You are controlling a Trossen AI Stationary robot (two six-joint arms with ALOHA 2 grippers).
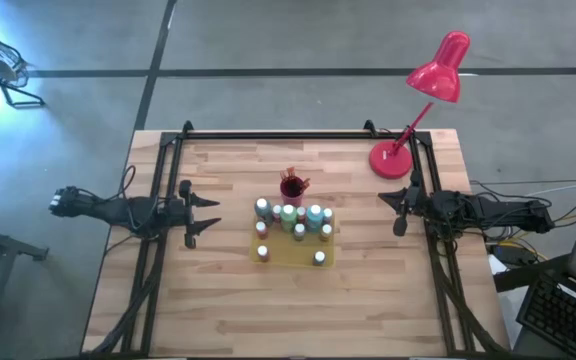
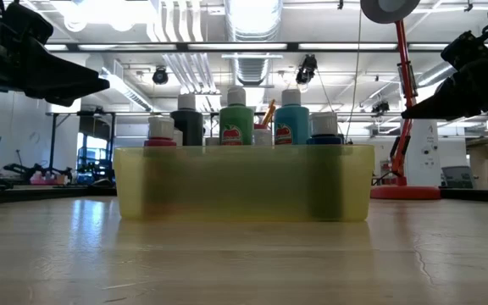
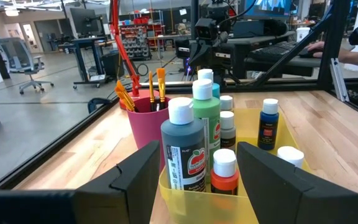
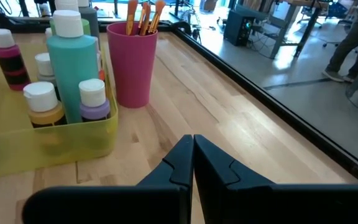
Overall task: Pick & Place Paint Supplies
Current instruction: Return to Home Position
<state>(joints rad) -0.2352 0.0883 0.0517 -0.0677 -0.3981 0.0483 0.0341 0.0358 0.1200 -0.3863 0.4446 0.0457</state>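
Bottles [image 1: 293,222] stand upright in the yellow tray [image 1: 290,258] mid-table; brushes [image 1: 295,178] stand in the pink cup [image 1: 291,190] just beside its far edge. Left gripper [image 1: 211,215] hangs left of the tray, fingers apart. Right gripper [image 4: 192,140] hangs right of it, fingers pressed together on nothing.

Four views on my panel. High: overhead, straight down, far enough to hold the whole table [image 1: 228,310], the left arm [image 1: 118,208] and the right arm [image 1: 478,210]. Low: at tabletop height, close to the yellow tray [image 2: 244,182], facing level into the room behind. Left wrist: I look past the left gripper [image 3: 197,149], fingers parted, near one end of the tray. Right wrist: past the right gripper [image 4: 192,140], fingers together, near the opposite end. All four share the tray; the high and both wrist views share the magenta cup [image 3: 143,124].
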